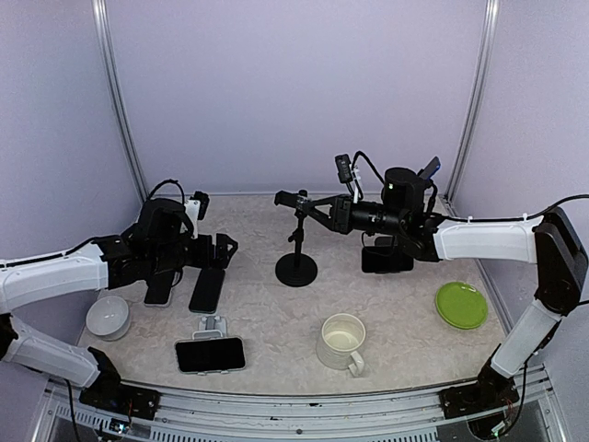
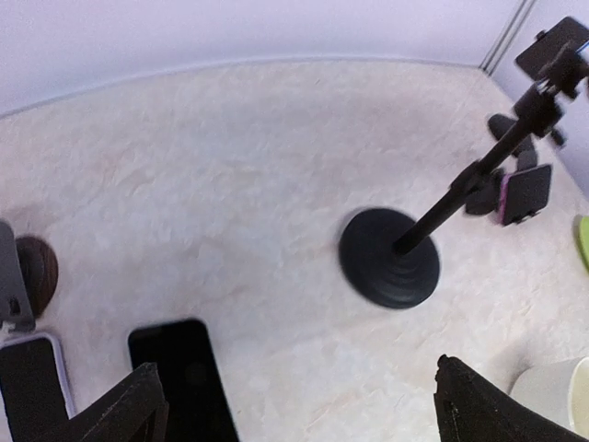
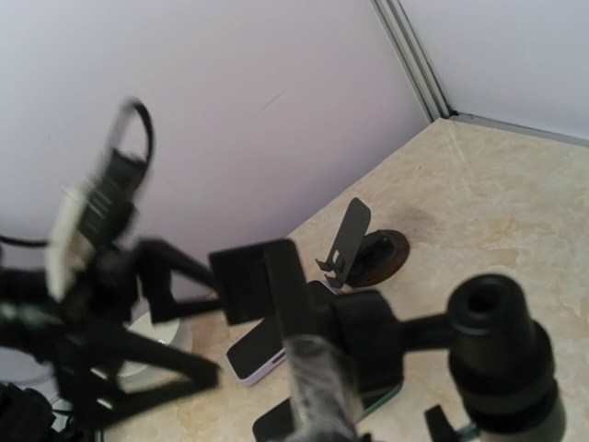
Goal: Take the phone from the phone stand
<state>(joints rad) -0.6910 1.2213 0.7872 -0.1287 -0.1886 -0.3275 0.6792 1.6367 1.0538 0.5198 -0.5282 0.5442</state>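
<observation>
Right pincer (image 1: 311, 208) at top of black stand (jaws closed on it)

no readable text — no labels, brands or numbers anywhere.

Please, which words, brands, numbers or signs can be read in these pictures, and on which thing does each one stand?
No text can be read anywhere.
The front phone shows a dark, blank screen.
The mug, the plate and the bowl are plain.
</observation>
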